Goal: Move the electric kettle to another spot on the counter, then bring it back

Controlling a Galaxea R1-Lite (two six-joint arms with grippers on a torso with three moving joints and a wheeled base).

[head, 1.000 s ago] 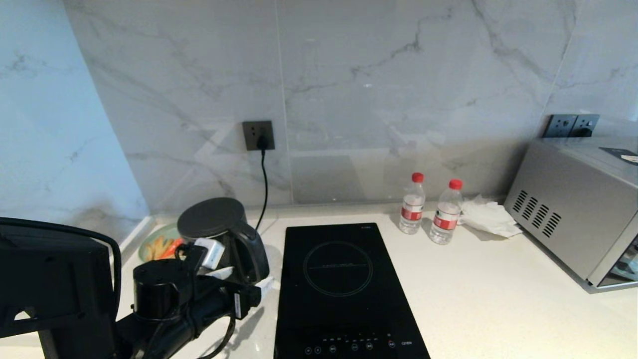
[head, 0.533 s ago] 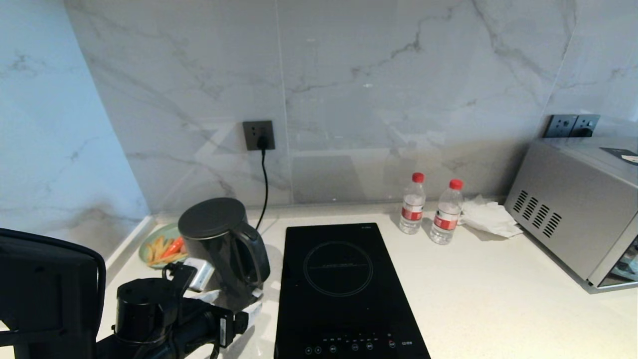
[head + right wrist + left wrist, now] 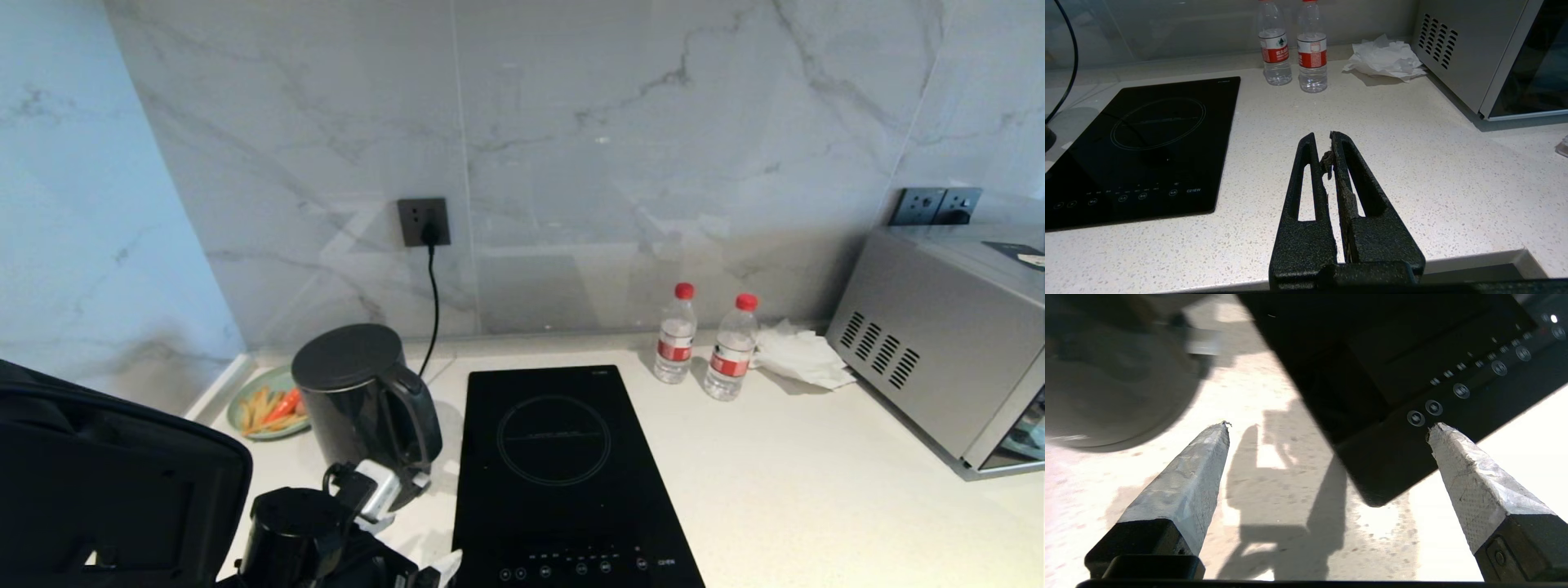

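The electric kettle (image 3: 359,400) is standing upright on the off-white, speckled worktop (image 3: 775,482), between a green plate of food (image 3: 265,404) in the left back corner and the black glass induction hob (image 3: 563,474), its loop handle facing the hob. A black cord (image 3: 433,302) is running from a dark wall socket (image 3: 424,221) down behind the kettle.

The left gripper (image 3: 1327,426) is hovering low over the worktop just in front of the kettle, beside the hob's near left corner, with its jaws standing wide apart and holding nothing; the padded fingertips (image 3: 1208,457) are clear of every object. The right gripper (image 3: 1327,151) is hanging above the worktop's front edge to the right of the hob, its jaws nearly pressed together with nothing between them.

Grey-veined marble slabs are covering the back wall (image 3: 653,147) and the left wall. Two clear water bottles with red caps (image 3: 706,343) are standing side by side near the back wall, right of the hob. A crumpled white tissue (image 3: 800,355) is lying just beside them, and a silver oven (image 3: 955,343) is sitting at the right end, below another pair of sockets (image 3: 935,206).
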